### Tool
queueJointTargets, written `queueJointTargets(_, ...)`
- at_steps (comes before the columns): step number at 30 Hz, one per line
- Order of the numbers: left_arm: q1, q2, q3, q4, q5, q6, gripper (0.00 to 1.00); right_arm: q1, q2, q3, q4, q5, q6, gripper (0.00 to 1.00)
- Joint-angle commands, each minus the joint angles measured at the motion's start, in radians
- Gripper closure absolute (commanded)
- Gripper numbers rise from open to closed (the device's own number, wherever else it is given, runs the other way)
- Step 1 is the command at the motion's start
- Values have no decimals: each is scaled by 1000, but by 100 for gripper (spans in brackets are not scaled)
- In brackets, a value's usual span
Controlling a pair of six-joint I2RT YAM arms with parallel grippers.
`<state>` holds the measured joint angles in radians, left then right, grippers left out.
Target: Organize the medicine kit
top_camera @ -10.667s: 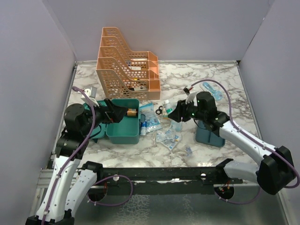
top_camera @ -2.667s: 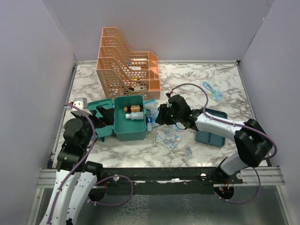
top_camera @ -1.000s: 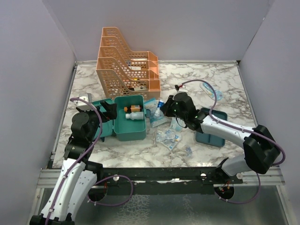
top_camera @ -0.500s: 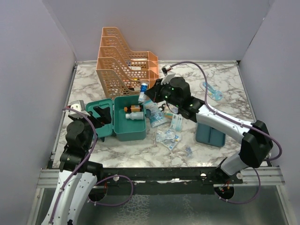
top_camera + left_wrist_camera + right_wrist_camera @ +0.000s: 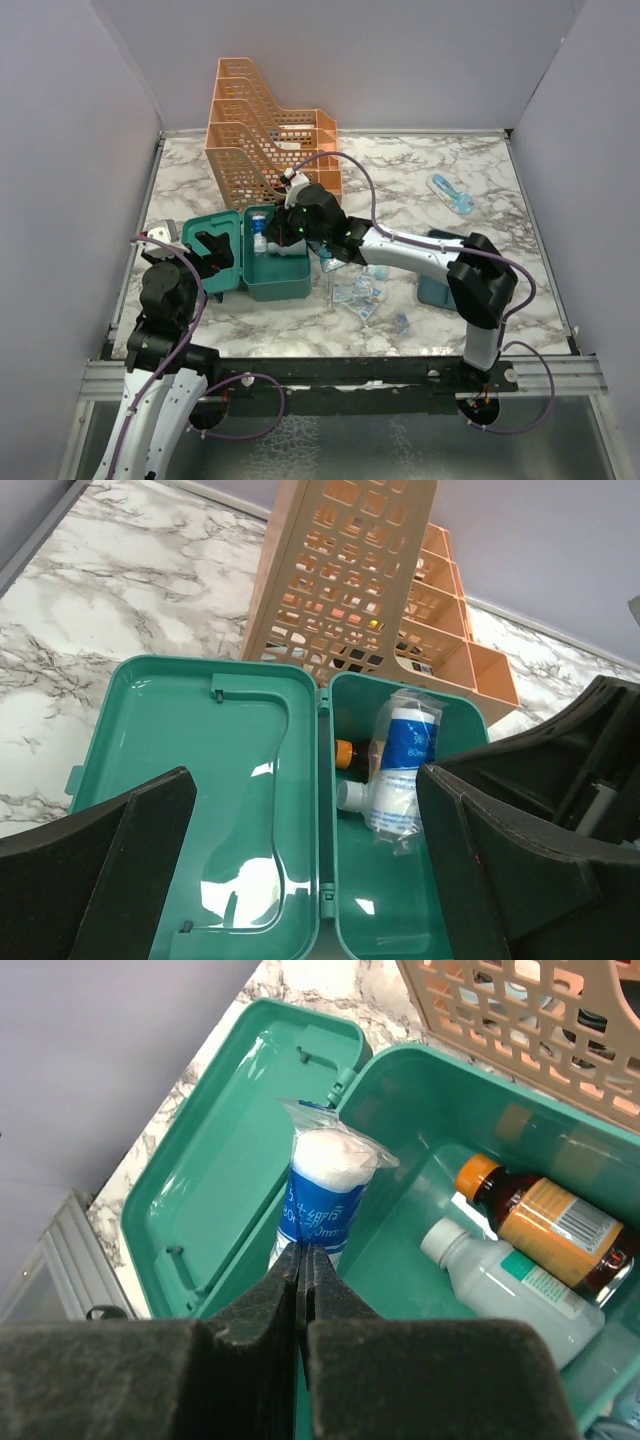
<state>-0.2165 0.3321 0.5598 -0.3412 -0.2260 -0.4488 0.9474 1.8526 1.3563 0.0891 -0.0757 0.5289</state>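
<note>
The medicine kit (image 5: 282, 285) is a teal box lying open at the left, its lid (image 5: 228, 278) flat beside it. In it lie a brown bottle with an orange cap (image 5: 545, 1215) and a white bottle (image 5: 500, 1282). My right gripper (image 5: 302, 1250) is shut on the plastic wrap of a white bandage roll with a blue label (image 5: 322, 1195), which hangs over the box's left end. In the top view that gripper (image 5: 270, 238) reaches across from the right. My left gripper (image 5: 305, 775) stands wide open above the lid and hinge, holding nothing. The teal divided tray (image 5: 440, 290) sits at the right, partly behind the right arm.
The orange perforated file rack (image 5: 270, 130) stands right behind the box. Loose sachets and small packets (image 5: 357, 293) lie on the marble to the right of the box. A blue item (image 5: 452, 193) lies at the back right.
The right arm has swung left with the wrapped roll, from in front of the rack to over the open box. The left arm has also moved sideways and come down a little.
</note>
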Motion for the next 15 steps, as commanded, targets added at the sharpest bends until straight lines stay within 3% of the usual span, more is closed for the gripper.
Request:
queueJointTargets(1,0,6,-8,-1,-35,14,4,20,67,83,-46,86,35,99)
queueJointTargets(15,0,-15,-9,3,-32,21,4,47,356,422,-338,207,71,99)
